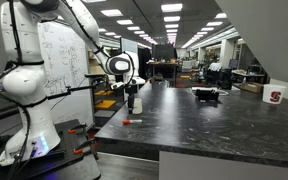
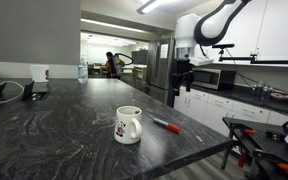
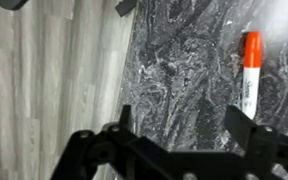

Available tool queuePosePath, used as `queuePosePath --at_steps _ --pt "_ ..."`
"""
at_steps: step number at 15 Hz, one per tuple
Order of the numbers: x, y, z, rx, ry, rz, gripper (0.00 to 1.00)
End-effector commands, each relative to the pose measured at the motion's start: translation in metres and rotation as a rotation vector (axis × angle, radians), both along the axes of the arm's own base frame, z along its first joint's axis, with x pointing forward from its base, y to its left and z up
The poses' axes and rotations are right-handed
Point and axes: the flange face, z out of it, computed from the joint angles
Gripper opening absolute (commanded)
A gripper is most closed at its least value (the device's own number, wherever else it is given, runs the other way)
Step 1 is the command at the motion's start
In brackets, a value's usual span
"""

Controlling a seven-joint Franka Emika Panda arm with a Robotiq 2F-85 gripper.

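Wrist view has the gripper along the bottom edge of the frame. Its two fingers are spread wide, with only dark marbled counter showing between them. An orange-capped marker lies on that counter at the upper right of the frame, cap toward the top, apart from the finger below it. Grey wood-look floor fills the left side. In an exterior view the marker lies near a white mug at lower centre.
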Motion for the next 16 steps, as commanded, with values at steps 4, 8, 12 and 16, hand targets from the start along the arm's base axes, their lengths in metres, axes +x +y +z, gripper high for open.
queuePosePath --at_steps 4,8,12,16 --pt "0.006 0.037 -0.046 0.001 0.040 0.062 1.00" --pt "0.017 0.066 -0.066 0.048 0.034 0.101 1.00" --pt "0.039 0.078 -0.073 0.059 0.008 0.072 1.00" --pt "0.059 0.072 -0.083 0.047 0.002 0.067 1.00"
